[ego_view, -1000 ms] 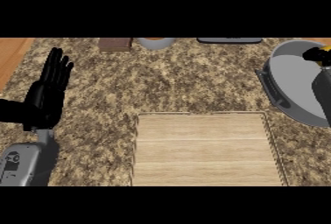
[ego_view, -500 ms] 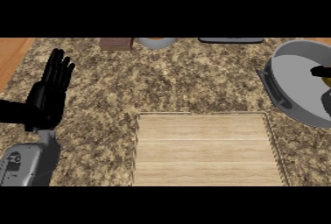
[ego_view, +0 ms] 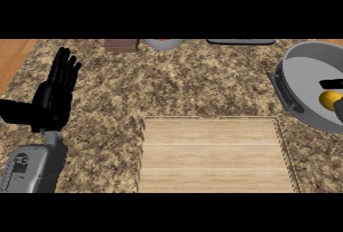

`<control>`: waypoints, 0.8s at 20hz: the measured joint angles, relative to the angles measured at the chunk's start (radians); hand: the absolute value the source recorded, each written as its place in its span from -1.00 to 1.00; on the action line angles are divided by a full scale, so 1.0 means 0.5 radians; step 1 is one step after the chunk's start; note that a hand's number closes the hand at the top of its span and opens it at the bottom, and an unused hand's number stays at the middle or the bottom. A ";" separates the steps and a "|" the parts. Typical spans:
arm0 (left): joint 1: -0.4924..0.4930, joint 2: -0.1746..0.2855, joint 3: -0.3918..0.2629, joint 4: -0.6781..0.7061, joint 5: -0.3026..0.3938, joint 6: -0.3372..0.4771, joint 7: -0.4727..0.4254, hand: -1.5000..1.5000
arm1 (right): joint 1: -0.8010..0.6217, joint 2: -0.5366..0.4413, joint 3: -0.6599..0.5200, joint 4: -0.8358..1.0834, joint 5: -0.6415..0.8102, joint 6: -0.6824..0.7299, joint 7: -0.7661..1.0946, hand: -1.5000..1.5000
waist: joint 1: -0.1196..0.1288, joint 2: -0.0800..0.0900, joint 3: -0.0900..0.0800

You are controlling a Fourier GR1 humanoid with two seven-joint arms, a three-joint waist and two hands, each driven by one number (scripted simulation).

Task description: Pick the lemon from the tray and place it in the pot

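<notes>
**Lemon in the pot, right hand barely in view**

At the view's left, the left hand (ego_view: 55,97), open and resting: fingers straight, close together, pointing up the view with a slight lean to the right, nothing held. Below it the grey left forearm (ego_view: 30,168), coming in from the lower edge over the counter (ego_view: 201,86).

At the right edge, only two black pieces of the right hand (ego_view: 331,84): one just above the lemon (ego_view: 329,99), the other across its lower right side. Too little in sight to tell how far open, or whether gripping the lemon or merely beside it.

Lemon inside the pot (ego_view: 301,68), hard against the view's right edge and partly cut off there. Pot on the counter at the right, up and to the right of the tray (ego_view: 214,154), with a dark handle (ego_view: 285,93) on the side towards the view's middle. Tray of pale wood in the lower middle.

Along the top edge, three cut-off things: a brown block (ego_view: 122,44), a grey round thing (ego_view: 163,43), a dark flat thing (ego_view: 240,41).

Against half a second ago: lemon lower in the view and further inside the pot, more of its yellow showing, less of the right hand in sight. A second ago, lemon up near the pot's far rim. Left hand, tray and pot much as before.
</notes>
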 measured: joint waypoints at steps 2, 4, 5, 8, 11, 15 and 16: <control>0.008 0.007 0.010 0.009 0.006 -0.015 -0.010 0.00 | -0.006 0.001 -0.038 -0.041 -0.058 -0.080 -0.119 -1.00 | 0.003 0.001 0.000; -0.011 -0.003 0.012 0.046 0.000 -0.010 -0.026 0.00 | -0.021 0.012 -0.089 -0.099 -0.131 -0.161 -0.213 -1.00 | -0.005 0.000 0.000; -0.003 0.008 0.021 0.030 0.008 -0.016 -0.010 0.00 | -0.014 0.026 -0.113 -0.132 -0.166 -0.202 -0.246 -1.00 | -0.007 -0.004 -0.001; 0.009 0.003 0.018 0.024 0.004 -0.021 -0.020 0.00 | -0.023 0.043 -0.207 -0.201 -0.281 -0.310 -0.314 -1.00 | -0.010 -0.007 -0.001; 0.045 0.004 0.025 0.010 0.004 -0.024 -0.027 0.00 | 0.025 0.077 -0.301 -0.336 -0.433 -0.405 -0.442 -1.00 | -0.022 -0.013 -0.001; 0.064 0.026 0.044 -0.042 0.006 -0.021 0.024 0.00 | 0.202 0.138 -0.385 -0.595 -0.646 -0.461 -0.638 -1.00 | -0.045 -0.023 -0.003; 0.081 0.033 0.055 -0.049 0.015 -0.033 0.020 0.00 | 0.254 0.143 -0.400 -0.659 -0.696 -0.469 -0.685 -1.00 | -0.047 -0.023 -0.003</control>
